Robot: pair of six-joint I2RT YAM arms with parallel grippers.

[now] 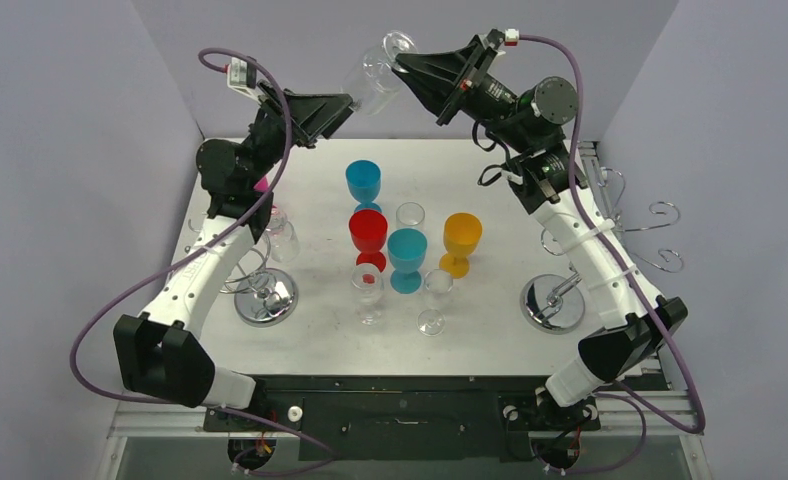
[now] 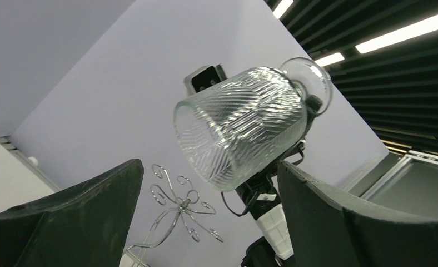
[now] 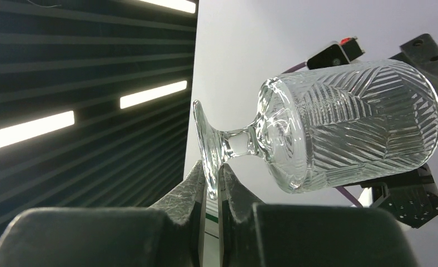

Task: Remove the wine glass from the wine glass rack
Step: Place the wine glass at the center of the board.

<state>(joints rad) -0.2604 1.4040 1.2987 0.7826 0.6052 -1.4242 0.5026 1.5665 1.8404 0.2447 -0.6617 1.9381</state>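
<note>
I am looking down on a white table [image 1: 310, 340] with both arms raised over its far side. The right gripper [image 1: 402, 63] is pinching the flat foot of a clear, cut-pattern wine glass [image 1: 375, 72]. Its fingers are closed tight on the foot's rim, which the right wrist view shows edge-on between them. The glass is hanging in the air, tipped on its side, with the bowl's open mouth pointing toward the left arm.

The left gripper [image 1: 342, 108] is facing that mouth with its jaws spread wide and gripping nothing. From the left wrist view the bowl is sitting in the gap between the two dark fingers [image 2: 83, 217]. I cannot tell whether either finger is touching it.

Down on the table, a chrome wine glass rack [image 1: 552, 302] is standing at the right beside the right arm. A second rack [image 1: 266, 297] is standing at the left, with clear glasses [image 1: 282, 238] hanging from it. Between them a blue goblet [image 1: 363, 182], a red goblet [image 1: 368, 235], a teal goblet [image 1: 406, 255] and an orange goblet [image 1: 461, 240] are standing upright. Several clear stemmed glasses [image 1: 436, 300] are standing among them.
</note>
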